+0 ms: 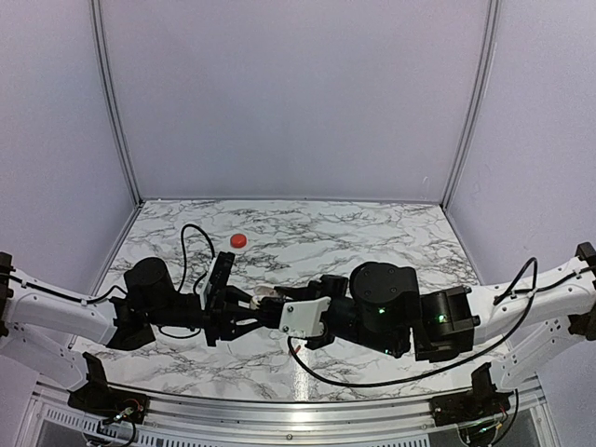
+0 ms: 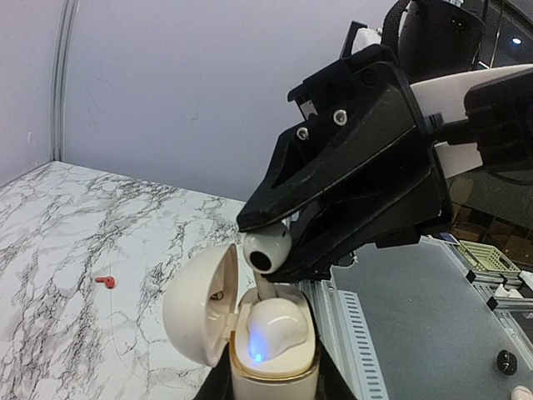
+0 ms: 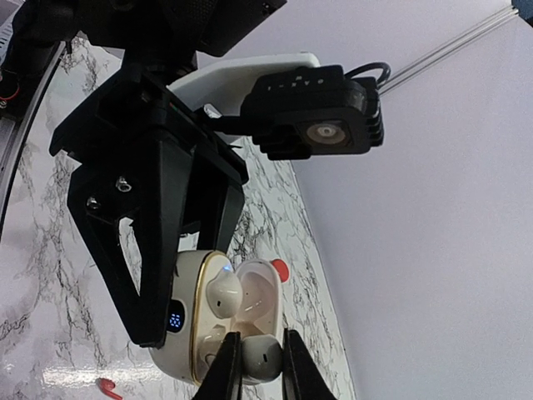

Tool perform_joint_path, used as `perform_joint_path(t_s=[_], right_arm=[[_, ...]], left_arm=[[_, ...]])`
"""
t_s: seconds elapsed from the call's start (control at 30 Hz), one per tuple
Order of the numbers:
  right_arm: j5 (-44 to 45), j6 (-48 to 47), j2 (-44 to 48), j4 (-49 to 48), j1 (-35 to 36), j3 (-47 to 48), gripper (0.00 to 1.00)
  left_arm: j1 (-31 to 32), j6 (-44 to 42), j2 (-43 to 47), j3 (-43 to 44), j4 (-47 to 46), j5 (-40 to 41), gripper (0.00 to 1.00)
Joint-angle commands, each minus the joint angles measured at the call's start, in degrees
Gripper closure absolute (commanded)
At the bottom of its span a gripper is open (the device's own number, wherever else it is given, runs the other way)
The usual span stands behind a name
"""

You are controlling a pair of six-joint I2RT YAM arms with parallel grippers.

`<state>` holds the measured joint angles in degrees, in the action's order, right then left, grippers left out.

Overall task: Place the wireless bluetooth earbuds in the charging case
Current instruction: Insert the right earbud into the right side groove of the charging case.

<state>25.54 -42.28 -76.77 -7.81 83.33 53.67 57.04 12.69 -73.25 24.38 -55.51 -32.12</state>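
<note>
The charging case [image 2: 275,371] is cream with a gold rim, and its lid [image 2: 198,304] is swung open to the back. My left gripper [image 2: 275,390] is shut on its body from below, with black fingers [image 3: 154,275] along its sides. One white earbud [image 2: 275,327] sits in the case with a blue light glowing on it. My right gripper [image 3: 254,360] is shut on the second earbud [image 3: 261,358]. That earbud [image 2: 266,248] hangs just above the case, its stem reaching down into the opening behind the seated one. In the top view both grippers meet at the case [image 1: 270,295].
A red round cap-like object [image 1: 239,240] lies on the marble table [image 1: 372,233] behind the arms. A tiny red piece [image 2: 105,282] lies on the table near the middle. Black cables loop beside both arms. The table's metal front rail [image 2: 350,333] runs below the case.
</note>
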Motion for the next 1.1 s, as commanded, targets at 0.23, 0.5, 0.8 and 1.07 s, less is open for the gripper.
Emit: perform_joint_path(t_s=[0.23, 0.5, 0.8, 1.07], right_arm=[[-4.4, 1.7, -0.6, 0.9, 0.9, 1.8, 0.80], [-3.5, 2.3, -0.1, 0.1, 0.9, 1.4, 0.74], [-2.6, 3.5, 1.6, -1.1, 0.9, 1.4, 0.59], [-5.9, 6.8, 4.6, -0.8, 0.9, 2.6, 0.45]], left_arm=[[-0.1, -0.9, 2.7, 1.5, -3.2, 5.5, 1.00], [-0.2, -1.4, 2.8, 1.6, -3.3, 5.7, 1.00], [-0.1, -1.7, 2.8, 1.2, -3.3, 5.4, 1.00], [-0.2, -2.1, 2.7, 1.0, -3.3, 5.2, 1.00]])
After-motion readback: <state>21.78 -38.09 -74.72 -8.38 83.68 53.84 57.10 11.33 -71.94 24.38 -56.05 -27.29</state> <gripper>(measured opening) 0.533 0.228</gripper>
